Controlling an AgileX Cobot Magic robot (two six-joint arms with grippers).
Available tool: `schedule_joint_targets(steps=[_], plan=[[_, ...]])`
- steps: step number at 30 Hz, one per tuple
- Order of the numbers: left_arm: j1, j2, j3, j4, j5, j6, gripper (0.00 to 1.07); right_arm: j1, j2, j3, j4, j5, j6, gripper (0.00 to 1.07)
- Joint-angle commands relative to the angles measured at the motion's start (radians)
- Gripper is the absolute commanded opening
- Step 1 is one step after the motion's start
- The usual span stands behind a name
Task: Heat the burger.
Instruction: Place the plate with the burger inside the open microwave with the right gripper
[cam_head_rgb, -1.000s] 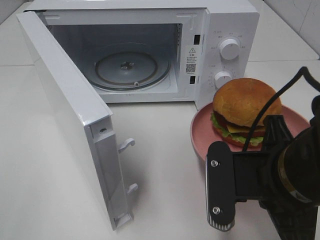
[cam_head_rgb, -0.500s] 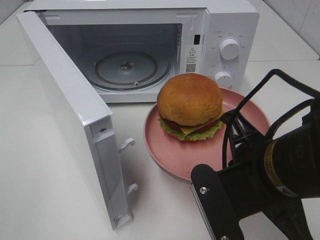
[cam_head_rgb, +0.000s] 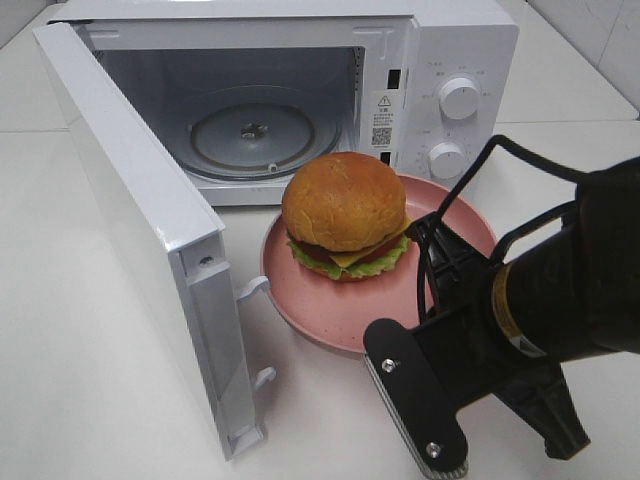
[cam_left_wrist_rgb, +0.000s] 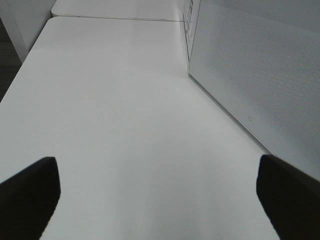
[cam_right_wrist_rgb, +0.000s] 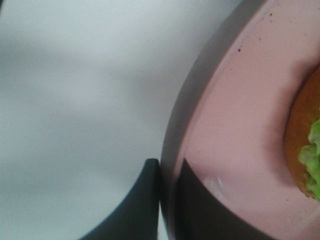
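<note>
Bench (cam_head_rgb: 90, 330): white and flat, carrying everything else.
Microwave (cam_head_rgb: 470, 40): white, standing at the back of the bench with its cavity facing forward and its control panel on the right.
Door (cam_head_rgb: 130, 210): swung wide open on the left side. Its outer face is turned away from the cavity, and its latch hooks (cam_head_rgb: 254, 288) stick out toward the plate.
Right arm (cam_head_rgb: 560, 300): black and bulky, with looped cables, coming in from the lower right of the high view toward the near edge of the plate.
Plate (cam_head_rgb: 340, 310): pink and round, in front of the open cavity, between the door's free edge and the control panel. Its left rim is just beside the upper latch hook (I cannot tell whether it rests on the bench or hangs above it).
Turntable (cam_head_rgb: 255, 135): a clear glass disc lying on the cavity floor.
Burger (cam_head_rgb: 345, 205): sits on the far half of the plate, with a domed tan bun over lettuce and cheese. It is outside the microwave, just before the cavity mouth.
Right pincer (cam_right_wrist_rgb: 169, 167): clamped on the plate's rim, one dark finger on the outside and the other on the inner face.
Left pincer (cam_left_wrist_rgb: 160, 200): spread wide with nothing between its fingers (cam_left_wrist_rgb: 27, 192), over bare bench beside the door's outer face.
Knobs (cam_head_rgb: 459, 97): two, white, one above the other on the panel.
</note>
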Motion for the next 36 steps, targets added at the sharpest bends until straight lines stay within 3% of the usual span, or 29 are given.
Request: schedule_joint_targets(steps=[1,11,36], plan=[[-0.007,-0.011,0.0,0.003,-0.016,-0.003,1.01,-0.034,0.031,-0.058,-0.016,-0.065,-0.057,0.0],[-0.007,-0.011,0.0,0.003,-0.016,-0.003,1.01,-0.111,0.129,-0.151,0.06,-0.128,-0.141,0.0],[-0.007,-0.011,0.0,0.003,-0.016,-0.003,1.01,-0.158,0.27,-0.338,0.133,-0.125,-0.232,0.0]])
